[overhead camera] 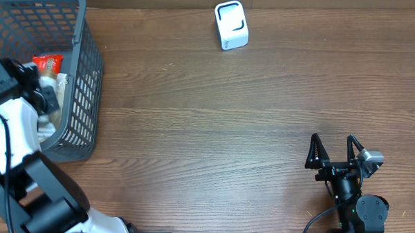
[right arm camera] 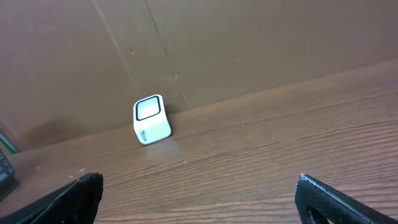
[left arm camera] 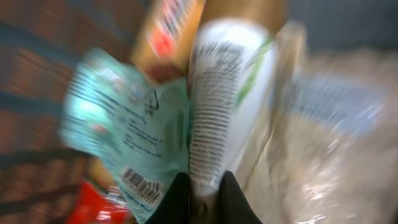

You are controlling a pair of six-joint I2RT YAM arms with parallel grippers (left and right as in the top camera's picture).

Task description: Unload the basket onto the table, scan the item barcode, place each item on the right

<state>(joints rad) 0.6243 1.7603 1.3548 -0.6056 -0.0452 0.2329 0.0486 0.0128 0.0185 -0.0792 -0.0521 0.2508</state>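
Two grippers, opposite states. L gripper (left arm camera: pixel 205 198) is down in the grey basket (overhead camera: pixel 87 91) at the table's (overhead camera: pixel 214 130) far-left corner, jaws clenched on the lower end of a white tube (left arm camera: pixel 227 93) w/ fine print. R gripper (overhead camera: pixel 332 143) is spread wide, empty, over the wood near the front-right, well apart from the basket. Scanner (overhead camera: pixel 231 25), a small white box, stands at the far edge.

L wrist view, blurred, alone shows a teal packet (left arm camera: pixel 124 137) w/ barcode touching the tube. Overhead gives a red packet (overhead camera: pixel 47 61) and pale items beside the arm. R wrist view shows the scanner's window face.
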